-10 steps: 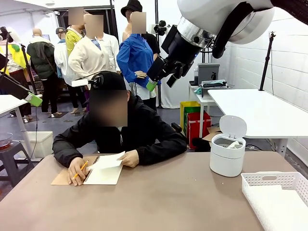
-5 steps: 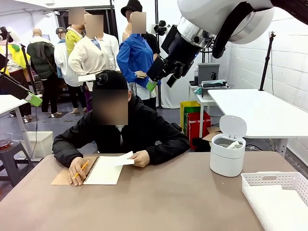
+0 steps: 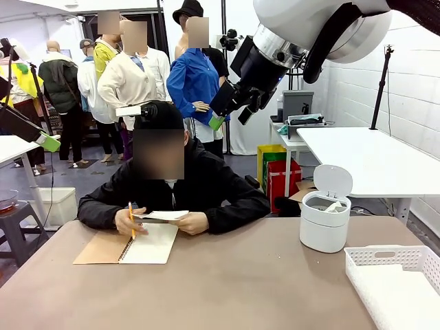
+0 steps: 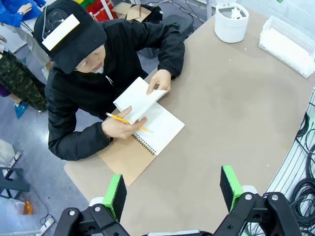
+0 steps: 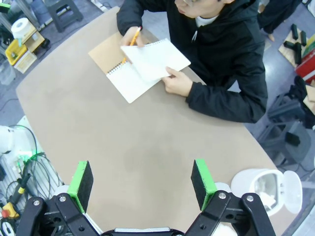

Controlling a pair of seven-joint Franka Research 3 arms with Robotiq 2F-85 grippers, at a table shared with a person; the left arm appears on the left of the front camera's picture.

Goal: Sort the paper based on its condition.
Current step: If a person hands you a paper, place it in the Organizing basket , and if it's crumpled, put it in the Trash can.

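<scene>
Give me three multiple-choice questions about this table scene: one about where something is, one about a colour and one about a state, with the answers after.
1. Where does the white bin stand?
A. on the table, towards the robot's right
B. on the floor
C. at the table's left edge

2. What colour is the pencil that the person holds?
A. blue
B. yellow
C. red

3. How is the bin's lid?
A. shut
B. taken off and lying flat
C. raised open

Answers:
1 A: it stands on the tabletop just beyond the white basket.
2 B: its yellow shaft shows against the lifted sheet.
3 C: the lid stands upright behind the bin's open mouth.
</scene>
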